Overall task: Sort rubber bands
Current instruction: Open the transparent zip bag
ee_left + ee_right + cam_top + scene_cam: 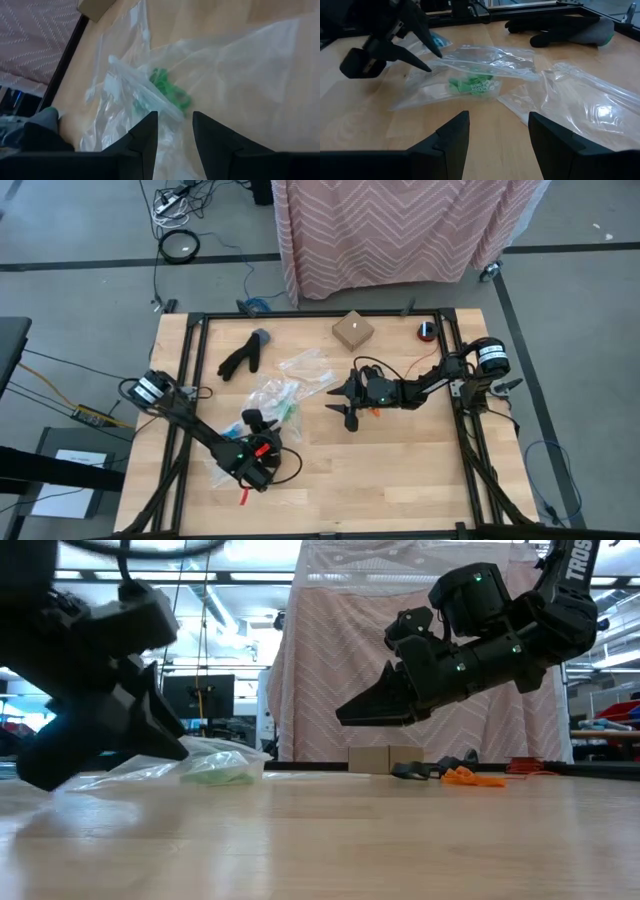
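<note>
Green rubber bands (pixel 167 90) lie inside a clear zip bag (pixel 470 67) that rests flat on the table's middle (pixel 285 405). A small orange heap of bands (pixel 470 777) lies on the wood under the right arm (pixel 374 412). My left gripper (pixel 175 117) is open, low over the bag's near-left edge, with its fingers pointing at the green bands (pixel 472 85). My right gripper (pixel 338 406) is open and hangs clear above the table (pixel 345 718), just right of the bag. Blue bands show in a bag by my left gripper. My left gripper comes at the bag's folded edge (pixel 150 97) slanting down from the near left. One fingertip (pixel 429 69) reaches the plastic, but I cannot tell whether it touches. The bag lies flat on the table.
More clear bags (pixel 305 368) lie past the green one, and another spreads to the right (pixel 580 95). A black and grey glove (pixel 245 355), a small cardboard box (pixel 352 330) and a red roll (pixel 427 331) sit toward the far edge. A red strip (pixel 245 496) lies near the front.
</note>
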